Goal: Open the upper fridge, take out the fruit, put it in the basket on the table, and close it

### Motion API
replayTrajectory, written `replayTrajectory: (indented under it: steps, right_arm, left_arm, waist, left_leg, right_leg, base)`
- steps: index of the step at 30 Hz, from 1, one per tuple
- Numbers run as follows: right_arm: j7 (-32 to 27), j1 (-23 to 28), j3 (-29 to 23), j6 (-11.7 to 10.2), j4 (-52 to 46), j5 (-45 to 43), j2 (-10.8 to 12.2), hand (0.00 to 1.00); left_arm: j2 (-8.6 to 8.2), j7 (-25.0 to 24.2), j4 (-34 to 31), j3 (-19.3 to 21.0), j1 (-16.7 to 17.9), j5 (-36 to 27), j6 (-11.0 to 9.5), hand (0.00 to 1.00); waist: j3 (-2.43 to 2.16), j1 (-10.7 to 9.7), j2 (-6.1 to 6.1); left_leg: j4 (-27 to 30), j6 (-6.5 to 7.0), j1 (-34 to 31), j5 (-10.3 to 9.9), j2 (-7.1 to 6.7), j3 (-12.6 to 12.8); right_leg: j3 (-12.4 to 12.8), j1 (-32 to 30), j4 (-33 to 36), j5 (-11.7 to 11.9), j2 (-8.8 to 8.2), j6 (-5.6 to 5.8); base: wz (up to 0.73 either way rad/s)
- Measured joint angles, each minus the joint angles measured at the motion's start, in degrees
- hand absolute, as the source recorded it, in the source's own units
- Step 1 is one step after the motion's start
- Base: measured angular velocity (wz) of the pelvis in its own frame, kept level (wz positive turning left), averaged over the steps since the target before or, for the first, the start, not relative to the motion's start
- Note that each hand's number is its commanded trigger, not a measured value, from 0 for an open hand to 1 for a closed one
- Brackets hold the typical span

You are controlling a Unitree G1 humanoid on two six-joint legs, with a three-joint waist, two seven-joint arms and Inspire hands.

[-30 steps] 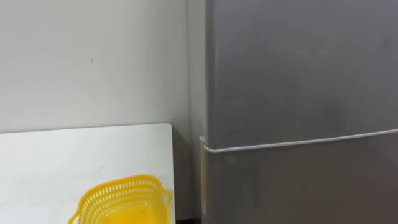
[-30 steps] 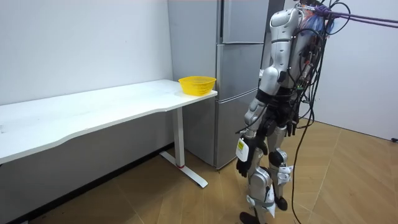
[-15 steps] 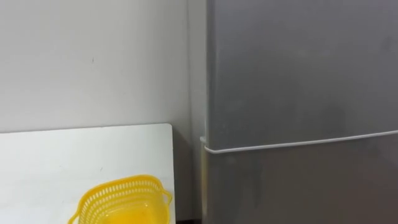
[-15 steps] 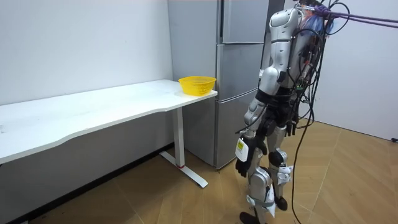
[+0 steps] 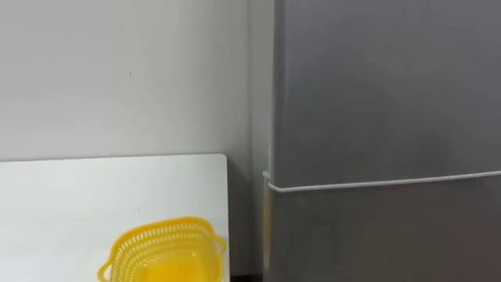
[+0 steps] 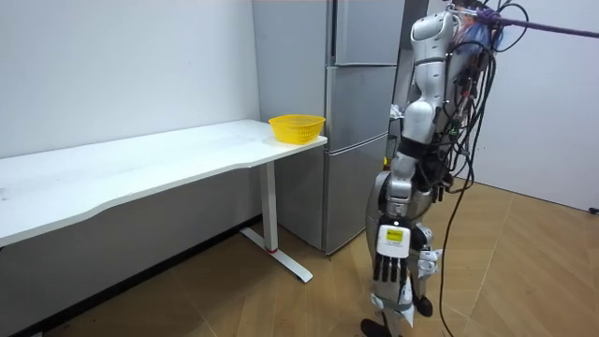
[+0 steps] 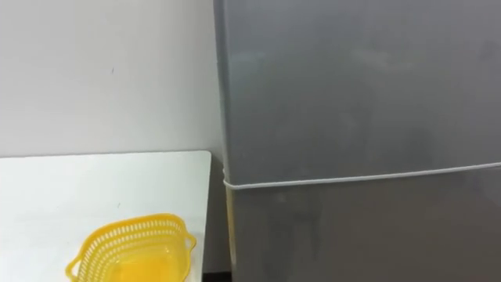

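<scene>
I stand close in front of a tall grey fridge point(image 6: 360, 112), facing it. Its upper door point(image 5: 383, 86) and lower door point(image 5: 376, 235) are both shut, with a pale seam point(image 5: 383, 183) between them. The same upper door point(image 7: 352, 86) takes up over a third of the right eye view. My left hand point(image 6: 388, 267) hangs beside my leg with straight fingers and holds nothing. What is inside the fridge is hidden.
A white table point(image 6: 140, 164) stands against the wall left of the fridge, its corner point(image 5: 211, 168) close to the fridge's side. A yellow basket point(image 5: 164, 251) sits on that end of the table, seen too as the basket point(image 6: 297, 127). Wooden floor lies behind me.
My left arm has swung down and now hangs straight, the hand lower and further to the room view's right. The eye views have shifted slightly; the fridge and basket stay put.
</scene>
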Motion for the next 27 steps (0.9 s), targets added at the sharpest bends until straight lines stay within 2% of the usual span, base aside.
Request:
replayTrajectory:
  steps: [1,3,4,5,6,8,9,10,11,14,15,20,23,24,27]
  right_arm:
    - [-0.07,0.11,-0.08,-0.01,0.00,-0.02,0.01,0.00]
    - [-0.36,-0.09,-0.81,-0.03,0.01,-0.25,0.02,0.00]
    - [-0.64,-0.32,-1.26,-0.04,0.01,-0.25,0.02,0.00]
    - [-1.03,-0.37,-1.25,-0.05,-0.13,-0.25,0.01,0.00]
    - [-1.39,-0.33,-1.24,-0.04,-0.40,-0.26,-0.04,0.00]
    - [-3.27,0.34,-1.22,-0.34,-1.69,-0.20,-0.45,0.00]
    - [-3.99,0.44,-1.22,-1.10,-2.03,-0.28,-0.52,0.00]
    - [-4.25,0.54,-1.23,-1.64,-2.22,-0.27,-0.51,0.00]
    - [-4.50,0.64,-1.26,-2.58,-2.49,-0.33,-0.53,0.00]
    - [-4.57,3.36,-1.37,-4.35,-6.37,-0.76,-0.60,0.00]
    - [-4.66,4.20,-1.42,-4.59,-7.04,-0.90,-0.68,0.00]
    - [-5.34,5.86,-1.47,-5.79,-8.85,-2.86,-0.64,0.00]
    - [-5.37,5.56,-1.38,-6.03,-8.90,-2.81,-0.66,0.00]
    - [-5.45,5.54,-1.32,-6.55,-8.94,-2.05,-0.68,0.00]
    - [-6.03,5.61,-1.21,-6.98,-8.89,0.14,-0.88,0.00]
  left_arm:
    - [0.01,1.17,-0.41,0.23,0.03,-1.24,0.19,0.00]
    - [0.08,5.84,-2.41,0.51,0.09,-5.59,1.02,0.00]
    - [0.11,9.88,-4.70,3.28,0.08,-10.59,0.72,0.00]
    - [0.39,13.44,-9.80,8.10,-0.03,-17.93,-1.09,0.00]
    - [0.56,14.93,-11.89,9.65,-0.61,-21.61,-3.01,0.00]
    - [1.44,18.56,-15.56,12.94,-4.73,-34.23,-10.96,0.00]
    - [1.49,20.54,-18.16,13.96,-6.22,-38.37,-13.44,0.00]
    - [1.47,21.62,-19.52,14.31,-6.58,-39.80,-14.42,0.00]
    - [1.28,23.92,-22.51,15.37,-6.82,-41.35,-16.02,0.00]
    - [1.24,30.15,-28.45,18.15,-6.75,-40.53,-19.80,0.00]
    - [1.29,32.94,-30.35,18.22,-6.10,-37.69,-21.28,0.00]
    - [1.21,42.43,-41.70,18.38,-3.31,-28.69,-24.54,0.00]
    - [1.27,46.85,-48.58,18.58,-3.27,-21.95,-26.52,0.00]
    - [1.48,48.41,-51.29,18.69,-3.28,-19.22,-27.11,0.00]
    - [1.83,52.13,-57.17,19.70,-3.29,-11.86,-28.21,0.00]
  waist:
    - [0.00,0.03,0.03]
    - [0.37,0.49,0.18]
    - [0.66,0.52,-0.17]
    - [0.64,0.91,-0.61]
    - [0.67,1.45,-0.73]
    - [0.46,3.29,-0.70]
    - [0.29,3.36,-0.50]
    - [0.13,3.43,-0.36]
    - [-0.24,3.58,-0.03]
    - [-1.25,4.24,0.75]
    - [-1.39,4.26,1.03]
    - [-1.21,4.77,1.51]
    - [-1.13,5.49,1.55]
    - [-1.13,5.18,1.56]
    - [-1.14,5.42,1.89]
  left_leg:
    - [-0.02,0.00,0.00,0.00,0.04,-0.02]
    - [-0.11,-0.01,-0.03,0.00,0.15,-0.29]
    - [-0.21,-0.03,-0.26,0.00,0.13,-1.15]
    - [-0.30,-0.12,-0.62,0.06,0.10,-1.52]
    - [-0.31,-0.14,-0.81,0.07,0.13,-1.62]
    - [-0.48,-0.13,-0.94,0.07,0.11,-1.66]
    - [-0.59,-0.12,-0.93,0.06,0.04,-1.60]
    - [-0.73,-0.12,-0.94,0.06,0.01,-1.49]
    - [-1.09,-0.11,-0.98,0.06,-0.02,-1.25]
    - [-1.56,-0.05,-0.85,0.11,-0.08,-0.84]
    - [-1.57,-0.04,-0.68,0.11,-0.10,-0.82]
    - [-1.71,-0.04,-0.67,0.10,-0.16,-1.34]
    - [-1.78,-0.02,-0.38,0.06,-0.24,-1.81]
    - [-1.83,0.01,-0.34,0.02,-0.31,-2.34]
    - [-1.86,0.01,-0.34,0.03,-0.51,-3.63]
  right_leg:
    - [-0.14,0.06,0.03,0.01,0.02,-0.01]
    - [-0.14,0.07,0.13,0.06,0.11,-0.11]
    - [-0.57,-0.02,0.13,0.12,0.13,-0.18]
    - [-0.96,-0.24,0.16,0.23,0.15,-0.32]
    - [-0.96,-0.28,0.17,0.28,0.19,-0.38]
    - [-0.73,-0.27,0.23,0.47,0.25,-0.43]
    - [-0.56,-0.45,0.24,0.55,0.27,-0.40]
    - [-0.37,-0.65,0.26,0.61,0.31,-0.40]
    - [0.16,-1.30,0.46,0.83,0.38,-0.46]
    - [1.59,-2.25,1.23,0.98,0.62,-0.57]
    - [1.66,-2.15,1.20,0.98,0.63,-0.57]
    - [1.37,-2.20,1.03,0.91,0.56,-0.48]
    - [1.34,-2.18,0.96,0.59,0.51,-0.41]
    - [1.08,-2.08,1.01,0.53,0.47,-0.41]
    - [1.12,-2.12,1.11,0.58,0.56,-0.49]
  base:
    - [0.10]
    - [0.10]
    - [0.14]
    - [0.13]
    - [0.05]
    - [-0.07]
    - [-0.11]
    - [-0.23]
    - [-0.31]
    - [-0.31]
    - [-0.14]
    - [0.02]
    - [0.06]
    - [0.10]
    - [0.02]
